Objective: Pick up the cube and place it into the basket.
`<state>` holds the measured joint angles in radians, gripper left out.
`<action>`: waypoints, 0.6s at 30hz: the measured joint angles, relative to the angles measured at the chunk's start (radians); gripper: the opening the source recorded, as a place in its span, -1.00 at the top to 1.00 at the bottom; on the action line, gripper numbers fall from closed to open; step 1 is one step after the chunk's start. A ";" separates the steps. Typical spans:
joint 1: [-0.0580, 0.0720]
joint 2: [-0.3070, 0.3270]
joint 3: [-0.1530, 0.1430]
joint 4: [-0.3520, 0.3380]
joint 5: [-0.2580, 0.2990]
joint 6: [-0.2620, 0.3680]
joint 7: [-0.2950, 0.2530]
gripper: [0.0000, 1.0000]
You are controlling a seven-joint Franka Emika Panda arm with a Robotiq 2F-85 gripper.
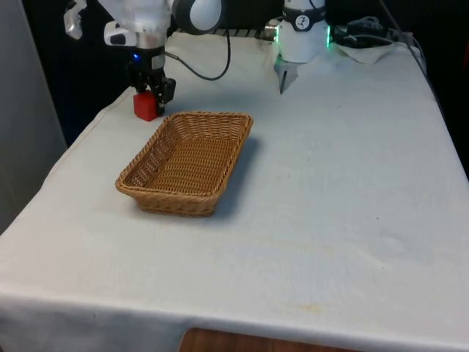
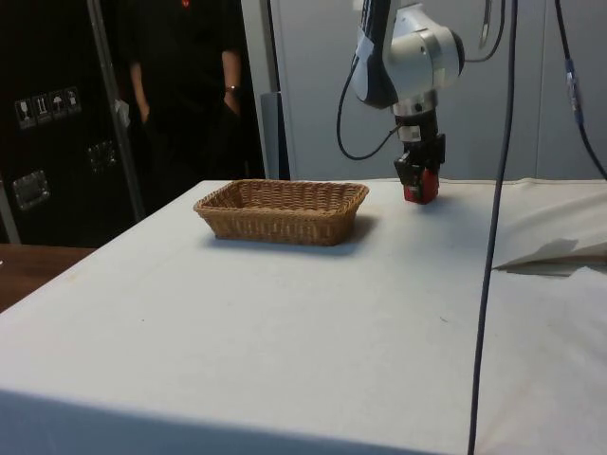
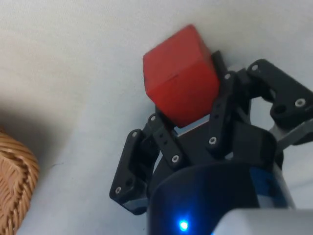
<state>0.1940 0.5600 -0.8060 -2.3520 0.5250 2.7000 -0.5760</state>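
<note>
- Upper left of the front view: the black pincer (image 1: 154, 94) is closed on a red cube (image 1: 146, 106), just above the white counter (image 1: 330, 191).
- The wicker basket (image 1: 187, 161) sits just beside it, toward frame centre.
- A person (image 2: 185, 85) stands in the side view's upper left.

The cube (image 1: 146, 105) is plain bright red on every face that shows. The basket (image 1: 188, 160) is golden-brown wicker, woven in a tight ribbed pattern with a braided rim. The gripper (image 1: 152, 92) is black, as are its fingers (image 3: 161, 139), below a white arm (image 2: 403, 52). The bench (image 1: 330, 198) wears a plain white cloth. A person (image 2: 185, 85) beyond it is dressed in black.
</note>
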 measured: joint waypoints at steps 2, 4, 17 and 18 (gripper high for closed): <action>-0.001 0.000 0.000 0.001 0.000 -0.001 0.000 0.97; -0.001 0.000 0.000 0.001 0.000 -0.003 0.000 0.96; 0.012 -0.036 -0.029 0.029 -0.015 -0.037 0.001 0.96; 0.015 -0.042 -0.032 0.030 -0.020 -0.040 0.003 0.96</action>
<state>0.2090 0.5180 -0.8380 -2.3220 0.5050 2.6600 -0.5730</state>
